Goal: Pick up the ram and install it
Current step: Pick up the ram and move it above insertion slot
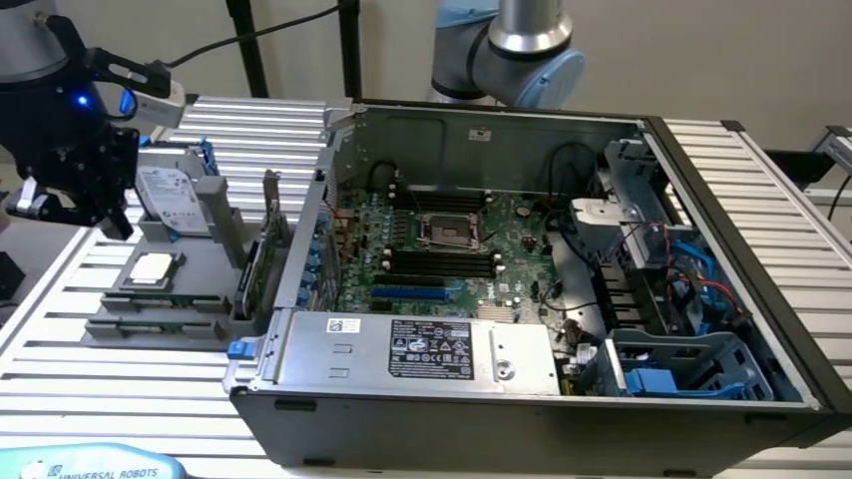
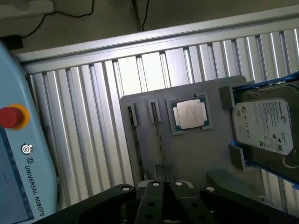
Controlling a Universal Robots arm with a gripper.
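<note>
gray tray (image 2: 196, 154) holds the ram (image 2: 138, 140) below the end effector (image 2: 163, 184).

The computer case (image 1: 533, 429) is dark grey outside and bare pale grey metal within. Inside the case the motherboard (image 1: 513, 225) is green, crossed by black memory slots (image 1: 440, 261) and one bright blue slot (image 1: 413, 293). The power supply (image 1: 333, 354) in there is silver with a black label printed in white, and the cables (image 1: 692, 284) are black, red and blue. Beside the case, on the exterior view's left, a matt grey tray (image 2: 196, 154) carries a silver processor (image 2: 190, 114) edged in green and a silver hard drive (image 2: 266, 123) with a white label and blue bracket. Under the case the table (image 2: 93, 140) is ribbed in pale aluminium stripes. The gripper (image 2: 163, 183) is black
</note>
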